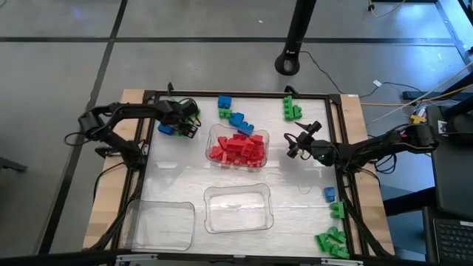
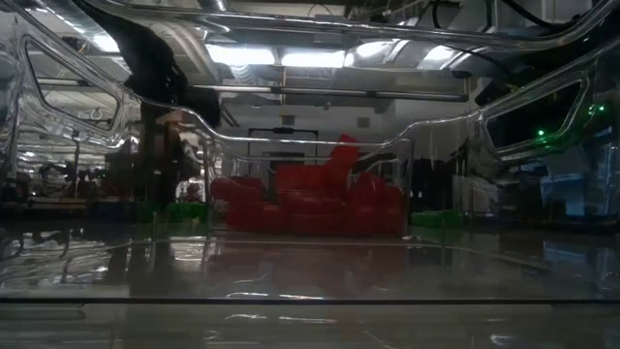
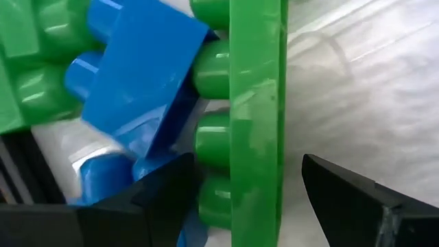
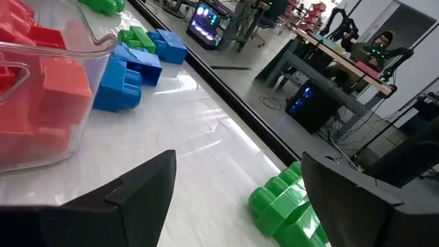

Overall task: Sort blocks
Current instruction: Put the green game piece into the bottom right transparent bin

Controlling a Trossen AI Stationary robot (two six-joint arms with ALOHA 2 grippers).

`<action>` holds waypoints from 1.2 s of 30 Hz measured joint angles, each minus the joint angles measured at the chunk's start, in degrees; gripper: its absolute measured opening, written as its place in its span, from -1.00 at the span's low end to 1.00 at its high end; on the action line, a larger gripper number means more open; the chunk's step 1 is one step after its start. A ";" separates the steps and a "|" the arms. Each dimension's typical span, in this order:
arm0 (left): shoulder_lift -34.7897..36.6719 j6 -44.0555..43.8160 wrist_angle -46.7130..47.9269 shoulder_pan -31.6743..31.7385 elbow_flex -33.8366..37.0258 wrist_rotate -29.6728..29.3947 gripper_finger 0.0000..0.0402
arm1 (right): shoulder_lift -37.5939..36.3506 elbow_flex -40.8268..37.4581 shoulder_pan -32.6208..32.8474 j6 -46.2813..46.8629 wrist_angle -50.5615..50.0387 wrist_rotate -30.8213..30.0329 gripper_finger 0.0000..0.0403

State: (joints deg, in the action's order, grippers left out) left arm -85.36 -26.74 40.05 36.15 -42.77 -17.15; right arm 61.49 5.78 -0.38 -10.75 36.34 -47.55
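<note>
Lab; workbenches [image 4: 329, 75], computers [image 4: 206, 20]

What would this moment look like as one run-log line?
left gripper: open around green block | right gripper: open, empty, beside red-block tray | two trays empty

Overhead camera: straight down on the whole table [image 1: 244, 177] and both arms; low camera: at tabletop level, looking across through a clear tray [image 2: 310, 145] at the tray of red blocks [image 1: 236, 148] that the overhead view also takes in. Left wrist camera: pressed close on a green block [image 3: 254, 116] beside a blue block [image 3: 144, 75]; right wrist camera: low over the table, facing the red tray's corner, blue blocks [image 4: 130, 72] and the room beyond
</note>
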 joint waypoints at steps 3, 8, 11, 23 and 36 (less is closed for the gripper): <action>-1.83 1.30 -3.49 0.71 0.54 0.49 0.30 | 0.00 0.00 0.00 0.00 0.00 0.08 0.55; -3.32 3.32 -4.84 1.89 0.92 2.08 0.24 | 0.00 0.00 0.00 -0.02 -0.39 1.75 0.55; -3.21 4.30 -5.26 2.00 0.99 2.45 0.07 | 0.00 0.00 0.00 -0.02 -0.47 2.14 0.55; 0.73 4.44 -1.71 1.27 0.76 1.27 -0.29 | 0.00 0.00 0.00 -0.02 -0.29 3.57 0.55; 19.56 3.72 6.32 -8.69 -6.46 0.23 -0.30 | 0.00 0.02 0.00 -0.03 0.09 3.03 0.55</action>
State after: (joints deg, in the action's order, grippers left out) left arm -65.79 -23.02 46.37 27.46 -49.23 -16.92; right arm 61.49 5.80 -0.38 -10.77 36.43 -44.52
